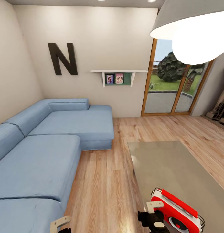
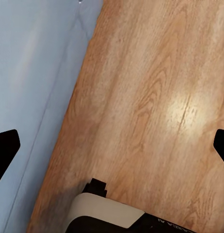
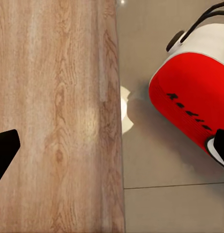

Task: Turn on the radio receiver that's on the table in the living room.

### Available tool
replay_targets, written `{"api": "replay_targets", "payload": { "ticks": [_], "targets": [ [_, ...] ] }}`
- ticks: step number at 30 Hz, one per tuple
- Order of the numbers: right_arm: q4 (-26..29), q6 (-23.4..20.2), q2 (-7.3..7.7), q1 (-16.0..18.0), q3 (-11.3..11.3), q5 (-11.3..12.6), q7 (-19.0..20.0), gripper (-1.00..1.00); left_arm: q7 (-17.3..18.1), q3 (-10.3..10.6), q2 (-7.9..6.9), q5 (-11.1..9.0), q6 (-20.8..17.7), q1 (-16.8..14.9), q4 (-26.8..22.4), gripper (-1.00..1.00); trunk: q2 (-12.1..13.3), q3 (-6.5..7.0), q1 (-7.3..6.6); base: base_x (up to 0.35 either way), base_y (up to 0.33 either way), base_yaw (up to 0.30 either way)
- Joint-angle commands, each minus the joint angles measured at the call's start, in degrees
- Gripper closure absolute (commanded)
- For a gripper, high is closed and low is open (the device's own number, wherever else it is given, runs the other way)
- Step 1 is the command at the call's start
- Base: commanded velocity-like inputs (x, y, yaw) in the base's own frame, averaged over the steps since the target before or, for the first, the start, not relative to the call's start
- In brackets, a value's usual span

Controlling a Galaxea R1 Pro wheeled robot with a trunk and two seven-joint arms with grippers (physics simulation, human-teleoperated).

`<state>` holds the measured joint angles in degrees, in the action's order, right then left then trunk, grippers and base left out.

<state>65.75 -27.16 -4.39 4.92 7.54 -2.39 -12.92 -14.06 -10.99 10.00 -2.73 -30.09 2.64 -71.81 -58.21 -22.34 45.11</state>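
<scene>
— Was the way open?
— Bare tabletop [image 1: 176, 168] stretched beyond the radio [image 1: 176, 212]; open floor [image 1: 105, 181] lay between table and sofa [image 1: 37, 161].
— Overhead?
— A lamp [image 1: 192, 26] hung, perhaps near.

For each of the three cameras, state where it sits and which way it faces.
Head view: high on the robot, facing forward and down over sofa, table and radio receiver; both grippers at bottom.
Left wrist view: on the left arm, facing down at floor and sofa edge; open fingertips.
Right wrist view: on the right arm, facing down; open fingertips.
Shared: floor.
</scene>
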Motion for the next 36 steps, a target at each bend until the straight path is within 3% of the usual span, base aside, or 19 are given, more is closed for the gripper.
{"api": "replay_targets", "payload": {
  "ticks": [1,25,36],
  "targets": [
    [0.00,0.00,0.00,0.00,0.01,0.00,0.00,-1.00,0.00,0.00,0.00,0.00,0.01,0.00,0.00,-1.00,0.00,0.00,0.00,0.008,-0.001,0.000],
    [-0.01,0.00,0.00,0.00,0.10,0.03,0.00,-1.00,0.00,0.00,0.00,0.12,0.03,0.00,0.16,-1.00,0.00,0.00,0.00,0.001,0.000,0.000],
    [-0.08,0.00,0.00,0.00,0.10,0.10,0.00,-1.00,0.00,0.00,0.00,0.08,0.03,0.00,0.21,-1.00,0.00,0.00,0.00,0.108,-0.044,0.000]
  ]
}}
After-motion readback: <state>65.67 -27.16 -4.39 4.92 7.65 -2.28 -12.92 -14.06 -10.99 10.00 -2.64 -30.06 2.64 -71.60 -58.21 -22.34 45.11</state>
